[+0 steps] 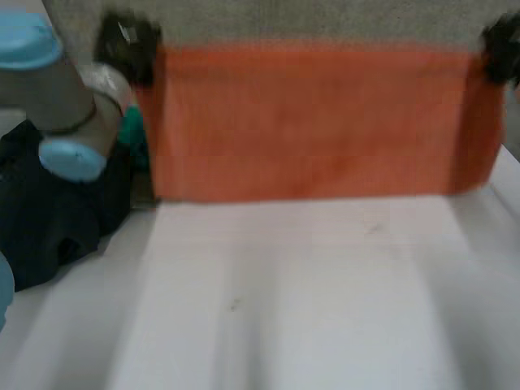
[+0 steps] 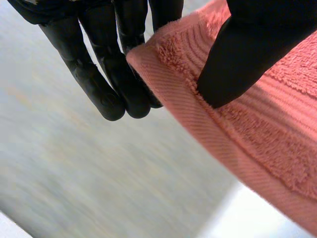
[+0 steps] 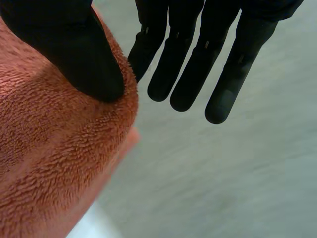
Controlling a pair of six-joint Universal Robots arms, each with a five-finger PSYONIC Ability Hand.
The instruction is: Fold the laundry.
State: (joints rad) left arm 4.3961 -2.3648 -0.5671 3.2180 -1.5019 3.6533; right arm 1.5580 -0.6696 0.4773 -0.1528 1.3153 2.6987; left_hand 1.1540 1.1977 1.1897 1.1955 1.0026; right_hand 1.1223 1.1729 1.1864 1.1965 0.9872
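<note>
White table with a few faint marks

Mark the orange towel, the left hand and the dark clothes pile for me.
orange towel (image 1: pixel 317 122): head view, middle of its orange face.
left hand (image 2: pixel 233 64): left wrist view, on the thumb pressing the towel.
dark clothes pile (image 1: pixel 49 219): head view, middle of the pile.

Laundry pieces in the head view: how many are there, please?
3: an orange towel hanging at the back, a dark garment heaped beside the left arm, a teal piece behind that arm; others may be hidden.
</note>
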